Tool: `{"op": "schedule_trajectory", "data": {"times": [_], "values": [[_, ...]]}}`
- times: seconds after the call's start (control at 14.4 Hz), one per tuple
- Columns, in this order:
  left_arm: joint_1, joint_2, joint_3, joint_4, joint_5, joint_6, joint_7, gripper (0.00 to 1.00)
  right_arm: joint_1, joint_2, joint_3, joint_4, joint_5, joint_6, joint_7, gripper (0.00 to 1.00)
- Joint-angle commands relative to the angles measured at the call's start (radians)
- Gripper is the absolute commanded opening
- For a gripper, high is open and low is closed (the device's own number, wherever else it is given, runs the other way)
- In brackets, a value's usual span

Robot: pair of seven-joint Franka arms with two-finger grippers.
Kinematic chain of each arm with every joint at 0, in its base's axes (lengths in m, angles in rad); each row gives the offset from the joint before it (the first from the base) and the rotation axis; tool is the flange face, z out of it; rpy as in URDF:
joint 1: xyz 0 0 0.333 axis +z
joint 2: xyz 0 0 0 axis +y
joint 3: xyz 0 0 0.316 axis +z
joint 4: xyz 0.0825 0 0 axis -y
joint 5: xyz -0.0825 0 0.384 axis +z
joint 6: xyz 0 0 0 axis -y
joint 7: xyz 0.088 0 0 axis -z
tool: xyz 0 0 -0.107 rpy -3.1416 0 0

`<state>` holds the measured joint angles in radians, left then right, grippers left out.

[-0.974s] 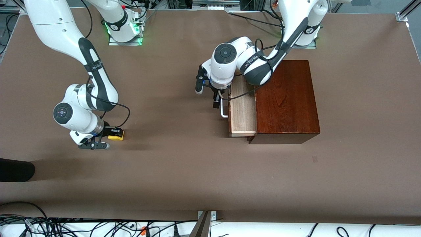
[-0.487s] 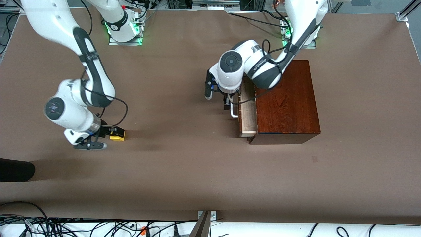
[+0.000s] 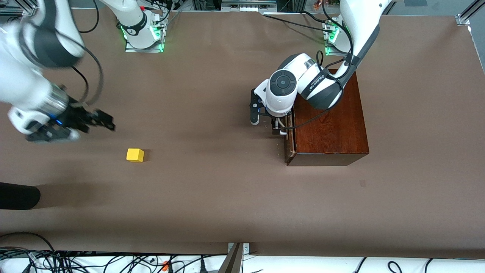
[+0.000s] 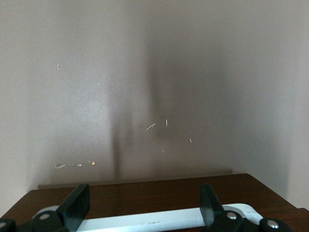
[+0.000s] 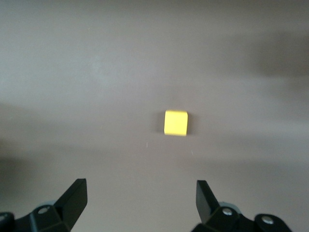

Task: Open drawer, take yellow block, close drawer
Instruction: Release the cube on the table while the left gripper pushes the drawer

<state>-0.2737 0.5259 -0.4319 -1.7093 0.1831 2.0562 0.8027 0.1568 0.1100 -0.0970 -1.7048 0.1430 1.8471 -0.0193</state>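
The yellow block (image 3: pixel 135 155) sits alone on the brown table toward the right arm's end; it also shows in the right wrist view (image 5: pixel 175 123). My right gripper (image 3: pixel 107 120) is open and empty, up in the air, off to the side of the block (image 5: pixel 141 193). The drawer (image 3: pixel 288 144) is pushed into the dark-brown box (image 3: pixel 329 125), with only its dark front (image 4: pixel 145 195) showing. My left gripper (image 3: pixel 279 129) is open against that front (image 4: pixel 144 191). The white handle (image 4: pixel 154 220) lies between its fingers.
A black object (image 3: pixel 18 195) lies at the table's edge at the right arm's end, nearer the front camera than the block. Cables run along the near edge (image 3: pixel 113 261). The right arm's base (image 3: pixel 142 34) and the left arm's base (image 3: pixel 337 38) stand at the back.
My left gripper pushed the drawer fully into the box. My right gripper let go of the yellow block, opened, and rose away from it.
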Motion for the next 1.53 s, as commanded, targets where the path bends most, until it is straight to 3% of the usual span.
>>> {"op": "schedule_trajectory", "data": {"times": [0.0,0.21,0.63,0.9,1.11,1.25,1.46], "values": [[0.016,-0.03,0.007,-0.013,0.027,-0.019,0.03,1.0,-0.028,0.013,0.008,0.135,-0.068,-0.149,-0.033,1.0],[0.016,-0.037,0.007,-0.012,0.027,-0.031,0.029,1.0,-0.026,-0.002,0.005,0.197,-0.08,-0.264,-0.037,1.0],[0.016,-0.044,0.005,-0.012,0.026,-0.036,0.029,1.0,-0.026,-0.015,0.011,0.208,-0.137,-0.258,-0.076,1.0],[0.013,-0.139,-0.001,-0.006,0.007,-0.062,-0.066,1.0,-0.026,-0.007,0.01,0.231,-0.138,-0.261,-0.065,1.0],[0.016,-0.237,0.002,0.055,-0.042,-0.27,-0.288,1.0,-0.028,-0.003,0.005,0.229,-0.128,-0.259,-0.062,1.0],[0.025,-0.238,0.013,0.175,-0.079,-0.458,-0.42,1.0,-0.028,-0.004,0.002,0.226,-0.128,-0.273,-0.071,1.0],[0.092,-0.239,0.018,0.289,-0.076,-0.612,-0.546,1.0,-0.026,-0.009,0.011,0.22,-0.126,-0.279,-0.073,1.0]]}}
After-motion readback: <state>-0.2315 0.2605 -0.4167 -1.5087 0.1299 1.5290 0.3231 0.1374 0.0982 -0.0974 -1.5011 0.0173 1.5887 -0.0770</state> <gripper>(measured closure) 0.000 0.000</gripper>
